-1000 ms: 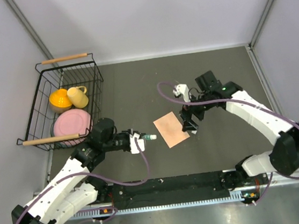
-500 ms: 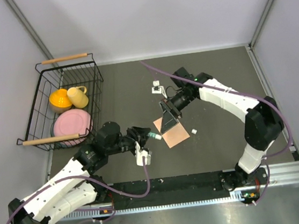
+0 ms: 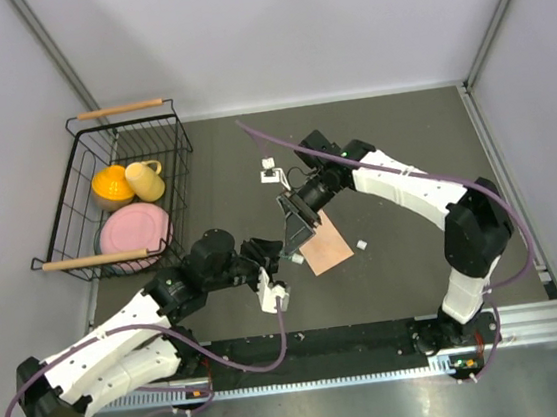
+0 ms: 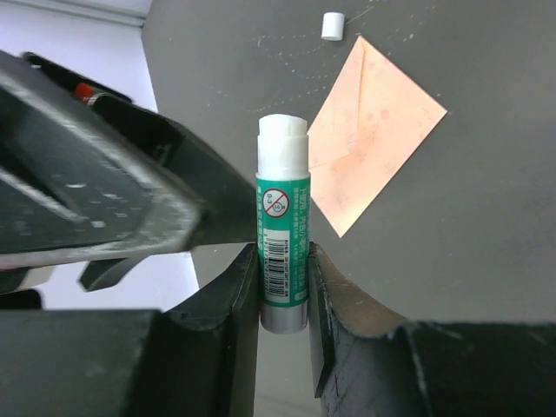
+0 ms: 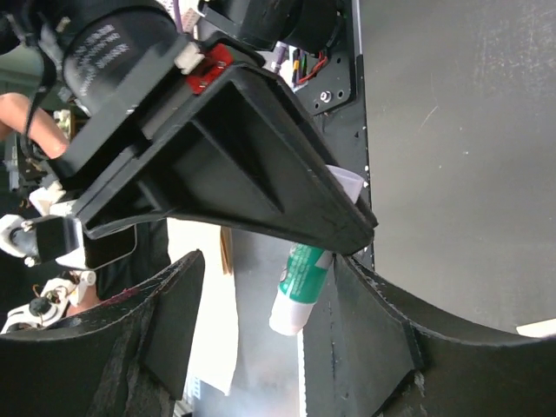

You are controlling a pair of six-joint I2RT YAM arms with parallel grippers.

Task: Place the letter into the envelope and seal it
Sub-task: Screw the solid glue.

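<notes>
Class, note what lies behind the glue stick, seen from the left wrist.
The pink envelope lies flat there; the glue stick hides one corner. A white cap lies farther off.

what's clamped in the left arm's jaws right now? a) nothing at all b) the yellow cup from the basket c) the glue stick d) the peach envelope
c: the left wrist view shows the white-and-green glue stick pinched upright between the left jaws, while the envelope lies flat beyond it, untouched by them.
</notes>
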